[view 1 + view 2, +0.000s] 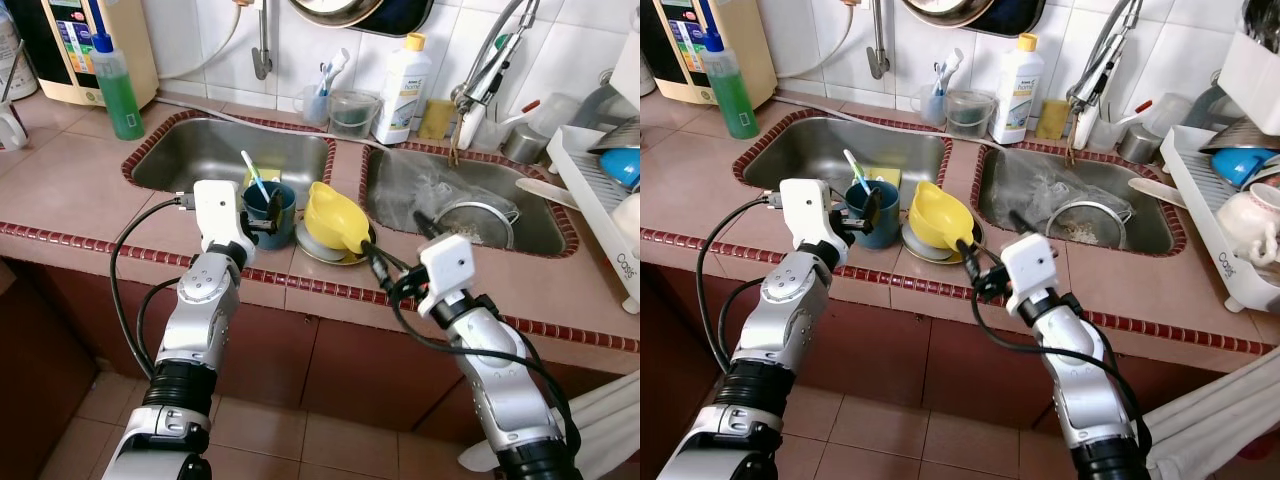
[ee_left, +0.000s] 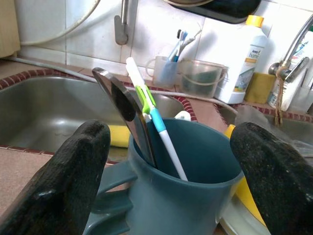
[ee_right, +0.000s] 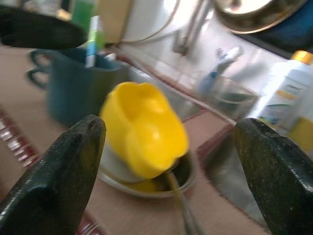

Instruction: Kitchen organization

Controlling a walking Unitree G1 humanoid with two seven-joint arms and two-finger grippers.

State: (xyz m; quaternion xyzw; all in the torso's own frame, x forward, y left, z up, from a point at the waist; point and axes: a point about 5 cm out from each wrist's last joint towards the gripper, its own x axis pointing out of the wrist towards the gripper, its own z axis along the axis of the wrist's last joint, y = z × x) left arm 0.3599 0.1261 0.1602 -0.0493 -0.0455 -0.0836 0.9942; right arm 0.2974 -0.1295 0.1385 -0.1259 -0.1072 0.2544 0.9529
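I see a dark blue cup [image 1: 271, 215] with a handle standing on the tiled table [image 1: 80, 190] in front of the left sink, near its right corner, holding a toothbrush [image 2: 155, 121] and a metal spoon [image 2: 126, 108] that lean out of its mouth. Just beside it a yellow bowl [image 1: 335, 218] lies tilted on a metal plate [image 1: 318, 251]. My left gripper [image 2: 166, 188] has its jaws wide apart, one finger on each side of the cup, not yet touching it. My right gripper [image 3: 171, 181] hovers near the bowl, jaws spread wide, the bowl lying between and beyond them. A dish rack [image 1: 600, 215] sits at the table's right end.
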